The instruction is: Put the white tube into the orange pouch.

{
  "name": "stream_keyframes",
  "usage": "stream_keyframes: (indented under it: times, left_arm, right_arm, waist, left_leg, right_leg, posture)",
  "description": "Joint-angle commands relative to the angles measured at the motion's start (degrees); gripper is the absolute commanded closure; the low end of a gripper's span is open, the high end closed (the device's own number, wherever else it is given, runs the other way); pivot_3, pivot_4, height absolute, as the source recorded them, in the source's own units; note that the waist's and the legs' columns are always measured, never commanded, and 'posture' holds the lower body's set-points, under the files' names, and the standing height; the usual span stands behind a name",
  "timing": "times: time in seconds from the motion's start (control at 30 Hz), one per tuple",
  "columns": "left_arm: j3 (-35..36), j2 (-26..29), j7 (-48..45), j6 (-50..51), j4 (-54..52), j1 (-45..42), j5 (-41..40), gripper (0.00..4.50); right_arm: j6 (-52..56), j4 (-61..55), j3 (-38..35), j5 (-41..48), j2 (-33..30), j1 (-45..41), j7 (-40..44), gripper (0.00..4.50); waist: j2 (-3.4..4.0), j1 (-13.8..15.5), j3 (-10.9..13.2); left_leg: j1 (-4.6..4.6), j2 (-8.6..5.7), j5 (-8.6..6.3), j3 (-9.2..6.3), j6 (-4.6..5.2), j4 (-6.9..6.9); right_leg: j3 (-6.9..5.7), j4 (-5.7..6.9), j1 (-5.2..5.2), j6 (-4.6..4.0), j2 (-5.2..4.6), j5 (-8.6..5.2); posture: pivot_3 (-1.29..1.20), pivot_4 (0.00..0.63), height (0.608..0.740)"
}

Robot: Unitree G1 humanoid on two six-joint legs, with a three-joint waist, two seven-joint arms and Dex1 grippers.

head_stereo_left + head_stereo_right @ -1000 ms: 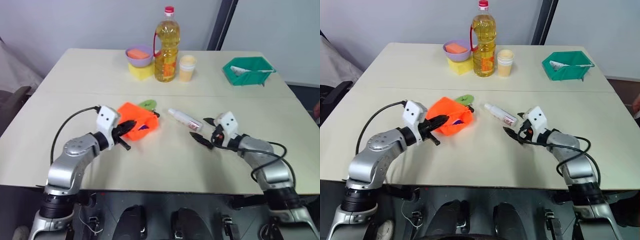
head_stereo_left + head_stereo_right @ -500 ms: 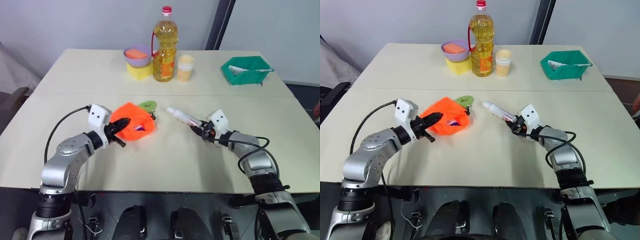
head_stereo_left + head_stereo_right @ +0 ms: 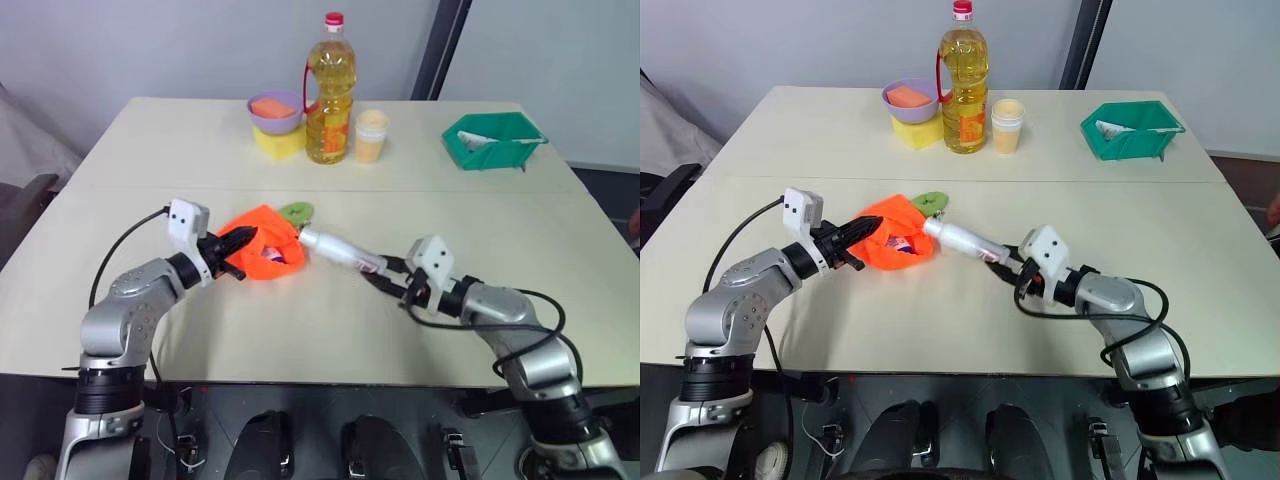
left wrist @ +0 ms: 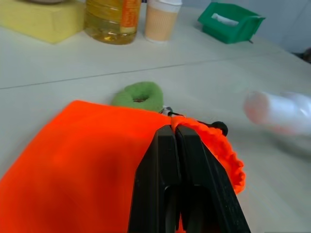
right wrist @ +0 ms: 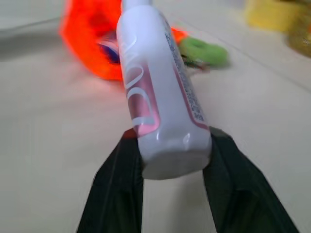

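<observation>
Two black fingers of the right gripper point(image 5: 172, 160) squeeze the flat end of the slim white plastic tube point(image 5: 158, 92) with its pink label. The tube's cap points at the open mouth of the soft orange cloth pouch point(image 3: 262, 243). The left gripper point(image 4: 177, 131) is pinched tight on the pouch's top rim.

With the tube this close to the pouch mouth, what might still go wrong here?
1. The right pincer grips only the rear end of the slim white plastic tube, so the tube may pivot or slip.
2. The left pincer pinches just one edge of the soft orange fabric pouch; the cap could catch the rim and push the mouth shut.
</observation>
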Motion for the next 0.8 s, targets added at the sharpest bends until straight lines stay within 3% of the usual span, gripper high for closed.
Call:
stream_keyframes:
  times: [0.03, 0.43, 0.8]
  left_arm:
    - [0.7, 1.0, -2.2, 0.6, -0.8, -1.2, -2.5, 4.5]
    - [-2.4, 2.0, -5.2, 2.1, -3.7, -0.7, -3.7, 4.5]
    - [-10.7, 4.0, -6.7, 0.1, -11.6, 1.4, 0.1, 4.5]
  right_arm:
    - [3.2, -5.2, 2.4, -1.1, 1.0, -0.2, -3.1, 3.23]
    - [7.3, -0.3, 7.5, -7.1, 6.4, -4.9, -11.0, 3.23]
    - [13.3, 0.6, 14.0, -11.7, 9.7, -11.6, -13.5, 3.23]
  waist:
    - [0.0, 0.0, 0.0]
    - [0.0, 0.0, 0.0]
    - [0.0, -0.1, 0.0]
  left_leg:
    - [0.0, 0.0, 0.0, 0.0, 0.0, 0.0]
    - [-0.01, -0.01, 0.01, 0.0, -0.01, 0.02]
    - [-0.02, -0.01, 0.01, 0.0, -0.01, -0.01]
  right_leg:
    - [0.0, 0.0, 0.0, 0.0, 0.0, 0.0]
    - [0.0, 0.0, -0.01, -0.01, 0.0, 0.0]
    - [0.01, 0.0, -0.04, -0.02, 0.0, 0.0]
  posture:
    - [0.0, 0.15, 0.737]
    - [0.0, 0.15, 0.737]
    - [0.0, 0.15, 0.737]
